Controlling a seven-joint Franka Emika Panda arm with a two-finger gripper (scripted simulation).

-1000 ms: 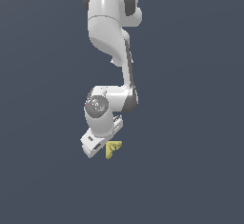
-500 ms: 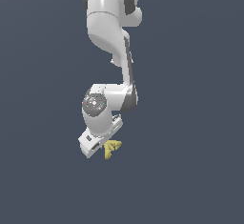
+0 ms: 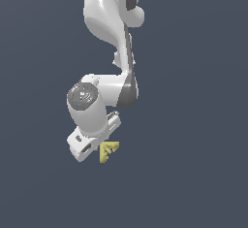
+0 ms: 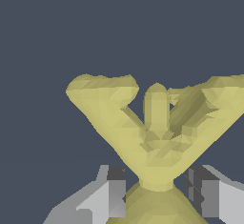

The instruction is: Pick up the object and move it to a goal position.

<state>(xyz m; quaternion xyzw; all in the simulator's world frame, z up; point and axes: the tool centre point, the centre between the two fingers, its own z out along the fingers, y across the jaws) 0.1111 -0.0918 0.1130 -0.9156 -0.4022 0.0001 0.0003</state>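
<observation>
The object [image 3: 110,149] is a small pale-yellow piece with forked, branching arms. In the exterior view it sits at the tip of my white gripper [image 3: 102,151], below the bent arm. In the wrist view the object [image 4: 152,137] fills the middle of the picture. Its narrow waist lies between my two fingers, one finger [image 4: 116,189] on one side and the other finger [image 4: 202,192] on the other, both close against it. The gripper [image 4: 156,189] is shut on the object. Its lower arms are cut off by the picture's edge.
The surroundings are a plain dark grey-blue surface in both views. The white arm [image 3: 109,23] rises toward the top of the exterior view.
The gripper and the object have shifted together slightly toward the exterior view's left. The grip has not changed.
</observation>
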